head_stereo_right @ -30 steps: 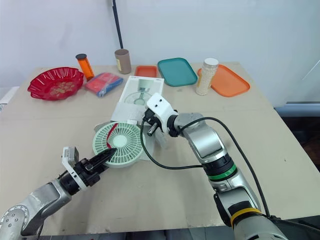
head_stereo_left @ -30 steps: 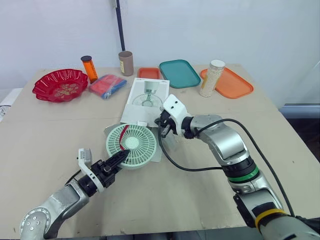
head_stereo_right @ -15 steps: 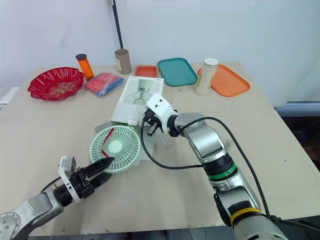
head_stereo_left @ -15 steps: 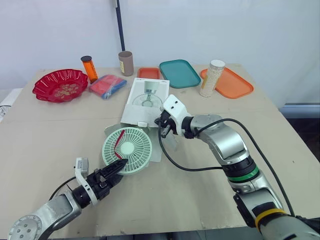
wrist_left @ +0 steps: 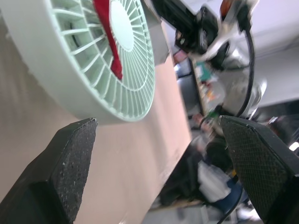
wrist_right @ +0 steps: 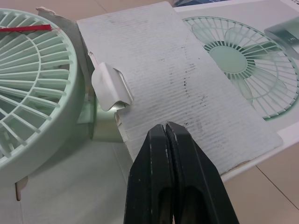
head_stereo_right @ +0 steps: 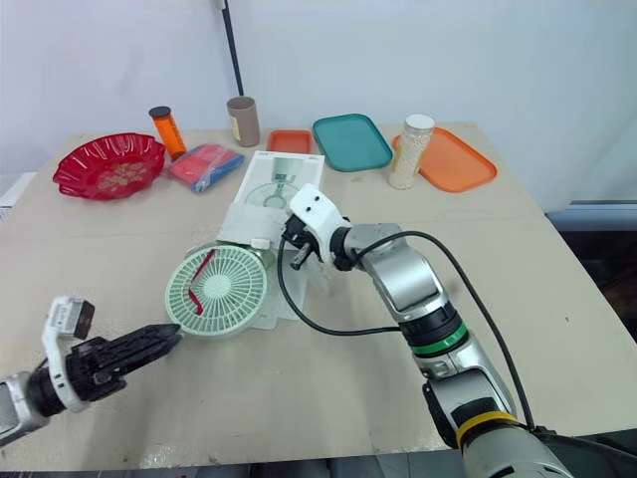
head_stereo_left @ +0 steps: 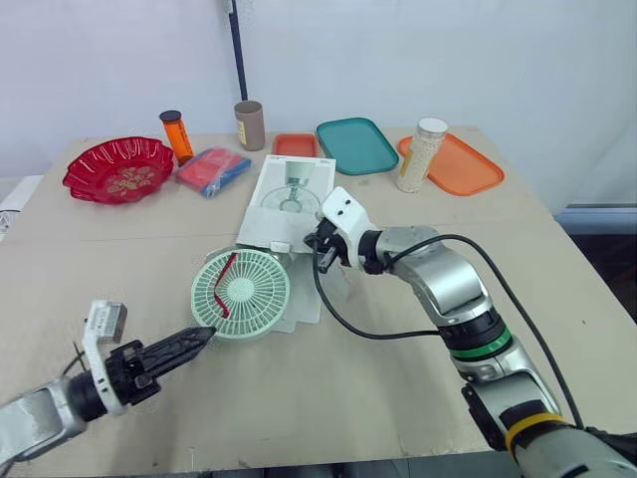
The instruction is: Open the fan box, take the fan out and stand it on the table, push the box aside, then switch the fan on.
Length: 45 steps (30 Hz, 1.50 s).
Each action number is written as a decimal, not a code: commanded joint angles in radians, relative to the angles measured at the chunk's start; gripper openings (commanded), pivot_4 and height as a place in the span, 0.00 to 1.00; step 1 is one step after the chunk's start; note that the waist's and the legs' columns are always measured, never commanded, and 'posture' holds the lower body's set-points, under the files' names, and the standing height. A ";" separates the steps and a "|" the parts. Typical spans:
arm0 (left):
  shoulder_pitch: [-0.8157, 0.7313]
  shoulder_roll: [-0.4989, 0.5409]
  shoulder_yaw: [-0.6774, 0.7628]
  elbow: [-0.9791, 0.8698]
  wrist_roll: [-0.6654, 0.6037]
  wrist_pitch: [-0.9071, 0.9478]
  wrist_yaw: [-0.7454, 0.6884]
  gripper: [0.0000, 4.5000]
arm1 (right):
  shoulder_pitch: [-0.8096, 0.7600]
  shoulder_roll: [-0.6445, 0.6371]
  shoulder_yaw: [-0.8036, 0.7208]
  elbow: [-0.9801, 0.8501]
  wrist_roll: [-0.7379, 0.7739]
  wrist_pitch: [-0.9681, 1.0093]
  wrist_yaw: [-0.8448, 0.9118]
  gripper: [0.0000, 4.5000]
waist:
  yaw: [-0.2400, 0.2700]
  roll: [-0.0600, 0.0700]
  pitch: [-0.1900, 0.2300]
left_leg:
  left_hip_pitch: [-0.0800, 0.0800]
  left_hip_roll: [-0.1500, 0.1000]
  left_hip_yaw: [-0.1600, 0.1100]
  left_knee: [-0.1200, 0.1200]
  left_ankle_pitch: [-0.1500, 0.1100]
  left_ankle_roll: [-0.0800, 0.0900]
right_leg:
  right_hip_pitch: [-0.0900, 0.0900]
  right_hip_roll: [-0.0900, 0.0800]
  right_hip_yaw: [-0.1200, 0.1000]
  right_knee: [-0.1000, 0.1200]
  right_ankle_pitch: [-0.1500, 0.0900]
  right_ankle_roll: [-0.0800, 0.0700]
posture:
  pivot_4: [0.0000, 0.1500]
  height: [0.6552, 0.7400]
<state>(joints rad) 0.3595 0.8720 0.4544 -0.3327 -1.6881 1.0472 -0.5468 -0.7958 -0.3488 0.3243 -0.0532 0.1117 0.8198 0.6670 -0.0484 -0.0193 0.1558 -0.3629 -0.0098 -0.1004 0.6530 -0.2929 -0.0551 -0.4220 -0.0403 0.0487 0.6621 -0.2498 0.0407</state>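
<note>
A pale green round fan [head_stereo_left: 241, 292] with a red strip across its grille lies face up on the table, at the open end of the white fan box [head_stereo_left: 291, 199]. The box lies flat, its printed fan picture upward, with a loose flap [wrist_right: 112, 87] beside the fan. My left gripper [head_stereo_left: 202, 337] is open just in front and to the left of the fan, clear of its rim [wrist_left: 117, 112]. My right gripper [wrist_right: 167, 128] is shut, hovering over the plain box flap [wrist_right: 177, 79] to the right of the fan.
Along the back stand a red bowl [head_stereo_left: 111, 169], an orange bottle [head_stereo_left: 178, 136], a brown cup [head_stereo_left: 250, 125], a blue-red packet [head_stereo_left: 213, 170], a small orange tray [head_stereo_left: 296, 145], a teal tray [head_stereo_left: 356, 146] and a jar [head_stereo_left: 422, 155] beside an orange tray [head_stereo_left: 468, 169]. A black cable [head_stereo_left: 378, 336] loops beside the fan.
My left gripper has drawn back from the fan's grille toward the front left and now stands open. The fan has slid a little to the left. The right gripper has stayed put.
</note>
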 commanded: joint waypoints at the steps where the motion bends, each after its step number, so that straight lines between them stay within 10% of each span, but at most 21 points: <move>1: 0.087 0.079 0.018 -0.031 0.228 -0.015 -0.280 0.99 | -0.019 0.005 0.008 0.014 -0.009 -0.018 0.007 0.00 | -0.003 0.000 0.000 | 0.000 0.000 0.001 -0.001 0.000 0.000 | 0.000 0.000 0.000 0.000 0.000 0.000 | 1.00 1.00; 11: -0.033 0.094 -0.008 0.128 0.708 -0.353 -0.535 0.99 | -0.016 0.018 0.015 0.027 -0.018 -0.036 0.014 0.00 | -0.002 0.002 0.003 | 0.001 0.003 0.003 -0.002 0.000 0.000 | -0.001 0.000 0.000 0.000 -0.001 -0.002 | 1.00 1.00; 22: -0.400 0.027 -0.078 0.278 0.546 0.042 -0.369 0.99 | -0.014 0.029 0.012 0.033 -0.028 -0.045 0.007 0.00 | -0.012 -0.001 0.004 | 0.001 0.003 0.002 -0.001 -0.001 0.002 | -0.001 0.000 -0.001 0.001 0.000 -0.001 | 1.00 1.00; 39: -0.610 -0.154 -0.116 0.441 0.576 0.154 -0.257 0.99 | 0.003 0.019 0.010 0.006 -0.038 -0.027 -0.007 0.00 | -0.009 -0.003 0.004 | 0.001 0.003 0.001 -0.001 -0.001 0.000 | -0.002 -0.001 -0.002 0.002 0.000 -0.002 | 1.00 1.00; 45: -0.573 -0.182 -0.087 0.398 0.536 0.196 -0.241 0.54 | 0.000 0.017 0.009 0.008 -0.040 -0.026 -0.006 0.00 | -0.008 -0.004 0.003 | 0.001 0.002 0.001 -0.001 -0.001 0.000 | -0.002 -0.002 -0.002 0.002 0.000 -0.002 | 1.00 1.00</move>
<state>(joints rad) -0.2296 0.6856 0.3357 0.0935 -1.1418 1.2277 -0.8008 -0.7987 -0.3264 0.3379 -0.0384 0.0752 0.7830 0.6624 -0.0567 -0.0229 0.1590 -0.3616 -0.0074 -0.0993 0.6525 -0.2936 -0.0554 -0.4236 -0.0422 0.0469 0.6641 -0.2493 0.0388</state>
